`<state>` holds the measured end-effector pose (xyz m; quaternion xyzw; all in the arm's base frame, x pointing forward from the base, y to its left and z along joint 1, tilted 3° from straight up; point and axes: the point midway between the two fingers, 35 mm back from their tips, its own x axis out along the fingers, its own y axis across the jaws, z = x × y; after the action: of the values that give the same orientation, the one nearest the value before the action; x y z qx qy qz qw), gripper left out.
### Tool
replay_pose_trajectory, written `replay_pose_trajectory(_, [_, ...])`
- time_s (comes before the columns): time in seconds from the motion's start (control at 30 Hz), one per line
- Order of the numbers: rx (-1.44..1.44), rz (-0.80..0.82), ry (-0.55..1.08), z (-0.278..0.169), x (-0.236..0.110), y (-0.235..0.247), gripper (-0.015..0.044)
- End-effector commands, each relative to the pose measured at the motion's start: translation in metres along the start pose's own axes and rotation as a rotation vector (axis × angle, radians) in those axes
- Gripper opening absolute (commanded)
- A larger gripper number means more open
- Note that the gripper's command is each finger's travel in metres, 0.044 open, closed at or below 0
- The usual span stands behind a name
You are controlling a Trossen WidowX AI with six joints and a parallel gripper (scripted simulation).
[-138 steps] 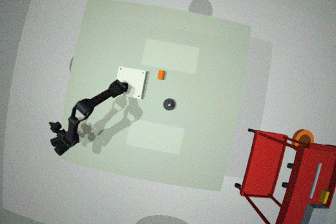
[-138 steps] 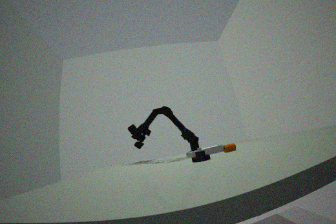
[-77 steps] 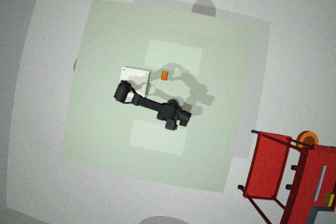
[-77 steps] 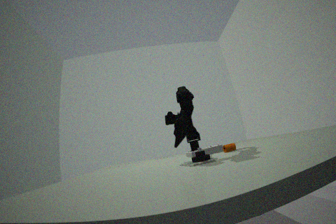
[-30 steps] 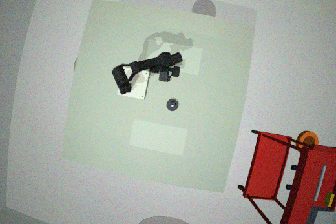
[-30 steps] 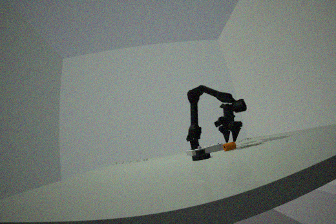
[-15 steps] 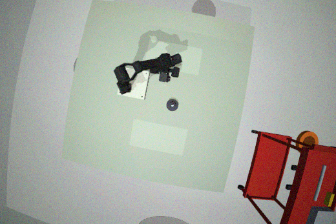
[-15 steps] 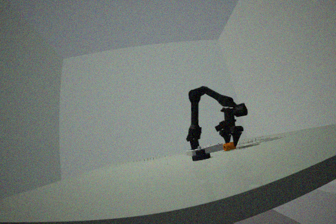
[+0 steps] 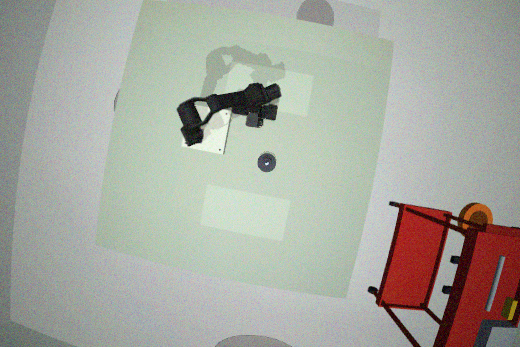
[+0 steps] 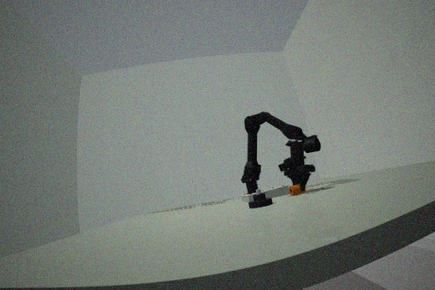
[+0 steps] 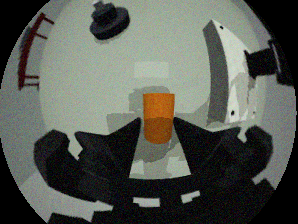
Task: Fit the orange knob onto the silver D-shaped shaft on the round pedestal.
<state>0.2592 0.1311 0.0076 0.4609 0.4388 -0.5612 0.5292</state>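
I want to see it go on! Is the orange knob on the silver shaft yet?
Not yet. The orange knob lies on the table between the gripper's fingers, while the pedestal stands apart, its shaft bare.

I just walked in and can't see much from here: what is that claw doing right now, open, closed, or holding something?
Gripper: partly closed, fingers on either side of the orange knob down at the table; whether the grip is firm yet cannot be told.
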Motion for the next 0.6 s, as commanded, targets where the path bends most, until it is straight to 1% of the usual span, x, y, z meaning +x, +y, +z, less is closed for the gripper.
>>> replay_pose_trajectory(0.0, [0.004,-0.001,0.004,-0.0008,0.0004,-0.0003,0.024])
replay_pose_trajectory(0.1, [0.004,-0.001,0.004,-0.0008,0.0004,-0.0003,0.024])
replay_pose_trajectory(0.4, [0.004,-0.001,0.004,-0.0008,0.0004,-0.0003,0.018])
replay_pose_trajectory(0.57, [0.003,-0.001,0.01,-0.0002,0.0001,-0.0002,0.0179])
